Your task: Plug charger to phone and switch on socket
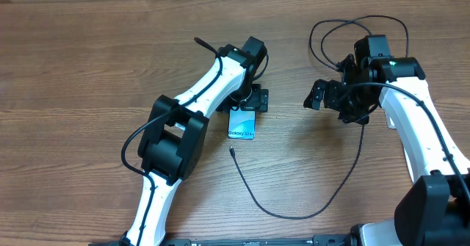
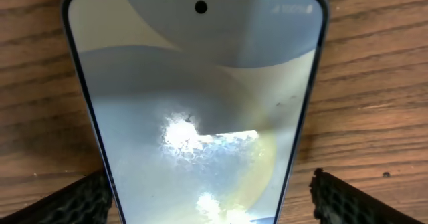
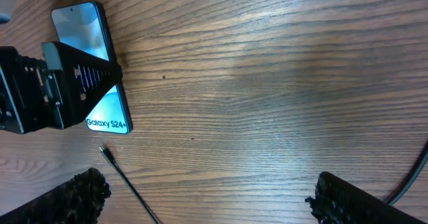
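Observation:
The phone lies flat on the wooden table, its "Galaxy S24" text towards the front. It fills the left wrist view. My left gripper is low over the phone's far half. It is open, with one finger on each side of the phone. The charger cable's tiny tip lies just in front of the phone, and the cable curves right and up to my right arm. My right gripper is open and empty. The tip lies well to its left. The plug and the socket are out of view.
The black cable makes loose loops at the back right, behind my right arm. In the right wrist view, my left gripper covers the phone's middle. A stretch of cable crosses the right edge.

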### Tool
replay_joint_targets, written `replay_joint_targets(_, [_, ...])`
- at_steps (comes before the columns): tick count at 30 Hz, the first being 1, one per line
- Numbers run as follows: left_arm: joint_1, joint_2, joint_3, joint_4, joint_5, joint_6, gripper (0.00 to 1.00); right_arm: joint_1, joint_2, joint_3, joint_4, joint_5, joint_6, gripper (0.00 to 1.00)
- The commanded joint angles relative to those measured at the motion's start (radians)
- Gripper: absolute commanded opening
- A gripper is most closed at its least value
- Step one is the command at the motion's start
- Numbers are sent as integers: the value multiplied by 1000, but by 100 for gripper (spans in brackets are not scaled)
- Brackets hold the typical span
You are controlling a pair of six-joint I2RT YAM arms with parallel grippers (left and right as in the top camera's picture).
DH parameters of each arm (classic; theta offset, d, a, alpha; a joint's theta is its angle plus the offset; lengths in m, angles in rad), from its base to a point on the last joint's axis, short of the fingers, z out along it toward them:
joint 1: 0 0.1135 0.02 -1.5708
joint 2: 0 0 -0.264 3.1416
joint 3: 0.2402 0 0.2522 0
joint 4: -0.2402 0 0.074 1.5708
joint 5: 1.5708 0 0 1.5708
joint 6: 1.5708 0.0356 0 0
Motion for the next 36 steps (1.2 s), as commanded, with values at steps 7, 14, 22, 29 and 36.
replay_joint_targets(7, [-13, 55, -36, -1, 0, -34, 88, 4, 1, -98, 80, -12, 0, 100])
replay_joint_targets(14, [-13, 55, -79, 12, -45, -59, 87, 4, 1, -117, 101, -65, 0, 100])
replay_joint_targets(22, [-13, 55, -83, 9, -48, -59, 78, 4, 1, -118, 135, -101, -1, 100])
replay_joint_targets(29, [-13, 55, -84, 3, -35, -45, 78, 4, 1, -165, 139, -102, 0, 100])
replay_joint_targets(36, [-4, 55, -84, -24, 90, 40, 75, 4, 1, -228, 193, -134, -1, 100])
